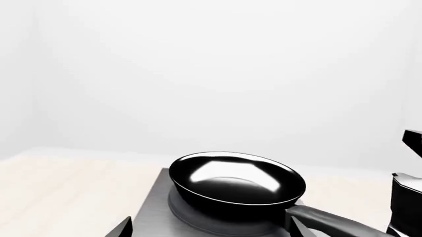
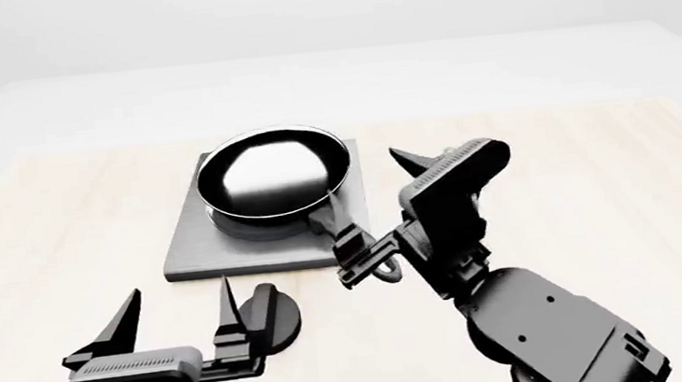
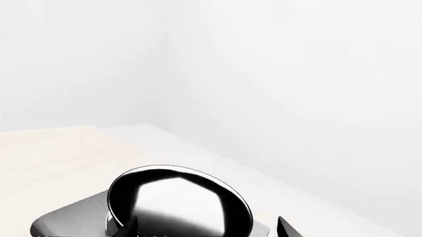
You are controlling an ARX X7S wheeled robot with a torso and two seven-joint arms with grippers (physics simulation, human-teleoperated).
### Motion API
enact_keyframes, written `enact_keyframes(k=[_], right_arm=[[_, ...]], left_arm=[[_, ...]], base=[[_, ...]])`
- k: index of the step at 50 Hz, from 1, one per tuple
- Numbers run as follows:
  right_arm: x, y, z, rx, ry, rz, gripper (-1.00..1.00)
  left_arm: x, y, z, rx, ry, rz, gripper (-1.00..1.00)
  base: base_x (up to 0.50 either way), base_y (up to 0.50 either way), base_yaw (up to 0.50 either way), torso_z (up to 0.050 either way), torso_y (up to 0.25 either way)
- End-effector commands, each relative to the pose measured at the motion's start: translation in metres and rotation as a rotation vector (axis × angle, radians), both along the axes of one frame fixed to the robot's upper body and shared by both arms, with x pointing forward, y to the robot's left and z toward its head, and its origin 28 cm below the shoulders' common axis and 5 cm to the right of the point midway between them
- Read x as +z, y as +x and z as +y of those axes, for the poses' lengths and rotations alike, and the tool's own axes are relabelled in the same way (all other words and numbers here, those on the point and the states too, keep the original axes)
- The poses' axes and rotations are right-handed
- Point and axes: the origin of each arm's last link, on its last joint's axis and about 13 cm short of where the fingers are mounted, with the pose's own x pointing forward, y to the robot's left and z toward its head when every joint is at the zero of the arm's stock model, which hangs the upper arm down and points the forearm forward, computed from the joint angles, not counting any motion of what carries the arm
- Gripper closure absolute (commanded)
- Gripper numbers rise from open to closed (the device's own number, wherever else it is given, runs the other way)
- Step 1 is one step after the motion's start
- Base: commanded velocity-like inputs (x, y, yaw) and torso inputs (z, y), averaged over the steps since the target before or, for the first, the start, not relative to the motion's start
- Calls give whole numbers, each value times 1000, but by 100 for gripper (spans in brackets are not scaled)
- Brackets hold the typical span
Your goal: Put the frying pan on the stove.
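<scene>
Pan (image 2: 273, 180) sits on the stove (image 2: 196, 247) near the surface's middle; my right pincer (image 2: 355, 263) is at its handle, grip unclear. Left pincer (image 2: 178, 324) wide, empty. Pulling away snagged could drag the pan off.

Count, head view — one frying pan (image 2: 272, 181), one stove (image 2: 196, 247), one round black disc-like item (image 2: 281, 314) of uncertain identity near the table's (image 2: 615, 174) front edge. Two grippers — left (image 2: 178, 319), right (image 2: 375, 214). One table.
</scene>
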Motion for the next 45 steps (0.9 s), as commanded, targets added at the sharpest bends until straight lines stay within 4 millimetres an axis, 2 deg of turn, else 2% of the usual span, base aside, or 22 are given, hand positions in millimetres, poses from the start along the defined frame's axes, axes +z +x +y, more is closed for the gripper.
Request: enact_keyframes(k=[1, 12, 25, 45], right_arm=[[6, -18, -7, -75, 94, -93, -100], [8, -39, -15, -116, 174, -146, -100], [11, -54, -22, -135, 214, -181, -100], [15, -90, -30, -152, 241, -243, -100]], left_arm=[[4, -1, 2, 8, -3, -13, -100], [13, -7, 3, 3, -14, -37, -100], [21, -13, 3, 3, -12, -75, -100], [29, -19, 4, 6, -7, -113, -100]], base=[[0, 0, 0, 0, 0], [0, 0, 0, 0, 0], [0, 0, 0, 0, 0], [0, 0, 0, 0, 0]])
